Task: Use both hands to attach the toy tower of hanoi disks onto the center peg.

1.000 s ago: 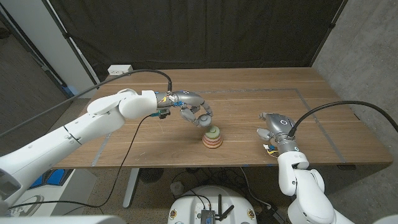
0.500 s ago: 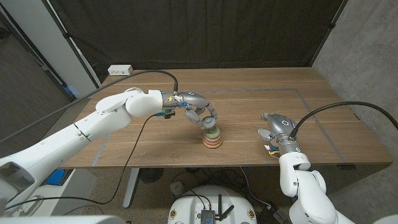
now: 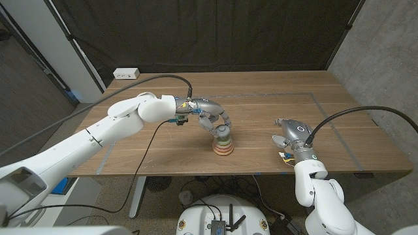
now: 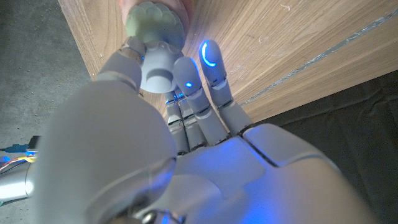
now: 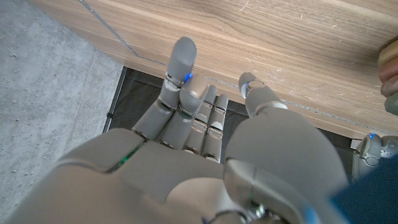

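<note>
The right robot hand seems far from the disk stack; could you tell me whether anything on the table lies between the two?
Nothing visible does. Bare wood separates the right robot hand from the disk stack. The left robot hand is already over the stack's top, fingers around the small grey-green disk, reaching in from the opposite side.

disk stack (image 3: pixel 223 147) mid-table, left hand (image 3: pixel 214 121) over it, right hand (image 3: pixel 290 136) well right
</note>
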Available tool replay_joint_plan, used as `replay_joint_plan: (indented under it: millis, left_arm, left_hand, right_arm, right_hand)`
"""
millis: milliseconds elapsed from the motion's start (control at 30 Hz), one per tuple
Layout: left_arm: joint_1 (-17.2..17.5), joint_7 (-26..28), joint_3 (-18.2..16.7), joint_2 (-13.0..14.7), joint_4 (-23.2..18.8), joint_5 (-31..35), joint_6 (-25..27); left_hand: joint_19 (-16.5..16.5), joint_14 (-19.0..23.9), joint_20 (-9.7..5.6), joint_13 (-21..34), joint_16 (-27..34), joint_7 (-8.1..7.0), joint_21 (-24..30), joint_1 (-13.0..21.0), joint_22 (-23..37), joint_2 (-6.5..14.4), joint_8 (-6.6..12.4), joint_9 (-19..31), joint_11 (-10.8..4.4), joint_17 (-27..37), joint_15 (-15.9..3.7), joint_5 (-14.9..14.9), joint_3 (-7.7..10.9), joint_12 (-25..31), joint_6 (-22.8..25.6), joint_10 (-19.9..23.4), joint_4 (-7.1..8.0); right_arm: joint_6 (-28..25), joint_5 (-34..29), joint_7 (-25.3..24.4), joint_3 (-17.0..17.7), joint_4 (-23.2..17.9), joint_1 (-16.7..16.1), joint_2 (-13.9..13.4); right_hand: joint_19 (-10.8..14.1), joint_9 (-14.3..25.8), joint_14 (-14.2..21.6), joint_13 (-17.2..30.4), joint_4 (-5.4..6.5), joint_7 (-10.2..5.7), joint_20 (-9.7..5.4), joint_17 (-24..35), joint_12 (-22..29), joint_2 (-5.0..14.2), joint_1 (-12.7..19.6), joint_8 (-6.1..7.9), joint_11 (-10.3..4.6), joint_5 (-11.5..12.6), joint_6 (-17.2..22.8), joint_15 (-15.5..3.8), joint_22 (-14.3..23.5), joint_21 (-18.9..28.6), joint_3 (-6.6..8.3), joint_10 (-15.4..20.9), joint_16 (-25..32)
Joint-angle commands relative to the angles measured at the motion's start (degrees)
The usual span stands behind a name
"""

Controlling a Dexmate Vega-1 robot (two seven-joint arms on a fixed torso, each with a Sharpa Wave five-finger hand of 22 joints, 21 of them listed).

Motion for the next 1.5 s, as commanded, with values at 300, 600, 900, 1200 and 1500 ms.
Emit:
replay_joint_plan:
  millis: [300, 600, 900, 1200, 1500]
  left_arm:
    - [0.26, 1.57, 1.25, -1.0, 0.66, 3.43, 0.05]
    - [0.78, 1.9, 1.07, -0.91, 0.77, 3.1, 0.07]
    - [1.66, 2.36, 0.44, -0.29, 0.3, 2.55, 0.42]
    - [2.1, 2.35, 0.09, 0.13, 0.38, 1.92, 0.82]
    - [2.03, 2.42, 0.59, -0.3, 1.42, 1.02, 0.06]
  left_hand:
    - [0.92, 1.05, -6.69, 3.31, 0.79, -0.09, 0.3, 0.28, 0.37, 0.34, -0.31, 0.28, -5.54, 1.21, -0.87, 0.28, 0.46, -0.34, 0.33, 5.9, 0.13]
    - [0.92, 1.19, -6.68, 3.33, 0.85, -0.18, 0.22, 0.26, 0.42, 0.31, -0.41, 0.33, -5.48, 1.7, -0.86, 0.3, 0.54, -0.53, 0.33, 5.88, 0.15]
    - [0.94, 1.3, -6.69, 3.44, 0.79, -0.17, 0.15, 0.25, 0.41, 0.35, -0.48, 0.41, -5.52, 2.15, -0.86, 0.31, 0.65, -0.62, 0.45, 6.17, 0.18]
    - [1.01, 1.17, -6.68, 3.51, 0.57, -0.2, 0.23, 0.18, 0.57, 0.33, -0.48, 0.45, -5.59, 2.27, -0.87, 0.32, 0.7, -0.66, 0.59, 6.31, 0.2]
    - [1.02, 1.23, -6.69, 3.59, 0.51, -0.25, 0.19, 0.13, 0.56, 0.34, -0.55, 0.5, -5.64, 2.53, -0.87, 0.31, 0.75, -0.77, 0.61, 6.31, 0.2]
  right_arm:
    - [-1.06, 1.85, -1.33, -0.36, -0.22, 0.21, -1.01]
    - [-1.65, 2.17, -1.46, -1.06, -0.24, 0.88, -1.54]
    - [-2.2, 2.06, -1.32, -1.64, -0.45, 1.52, -2.09]
    - [-2.58, 1.76, -0.99, -2.27, -0.44, 2.3, -2.23]
    - [-2.97, 1.89, -1.27, -2.51, -0.61, 2.11, -2.32]
  right_hand:
    - [0.63, 0.06, 0.14, 0.15, 0.02, 0.1, -3.5, -0.16, -0.21, 0.21, -0.37, -0.05, 0.21, 0.37, 0.36, -1.85, 0.0, -0.17, 0.45, 0.23, -0.15]
    - [0.66, 0.05, 0.37, 0.23, 0.0, 0.0, -3.49, 0.08, -0.17, 0.21, -0.39, -0.06, 0.33, 0.4, 0.42, -1.84, 0.0, -0.2, 0.49, 0.26, 0.1]
    - [0.69, 0.07, 0.47, 0.23, 0.02, 0.03, -3.49, 0.2, -0.2, 0.21, -0.44, -0.09, 0.35, 0.41, 0.4, -1.83, 0.0, -0.23, 0.52, 0.25, 0.24]
    - [0.72, 0.07, 0.43, 0.28, 0.01, 0.03, -3.5, 0.16, -0.22, 0.22, -0.47, -0.08, 0.15, 0.44, 0.47, -1.83, 0.0, -0.27, 0.56, 0.19, 0.25]
    - [0.74, 0.09, 0.44, 0.27, 0.0, 0.04, -3.5, 0.18, -0.23, 0.24, -0.48, -0.12, 0.24, 0.46, 0.42, -1.83, 0.0, -0.3, 0.6, 0.23, 0.3]
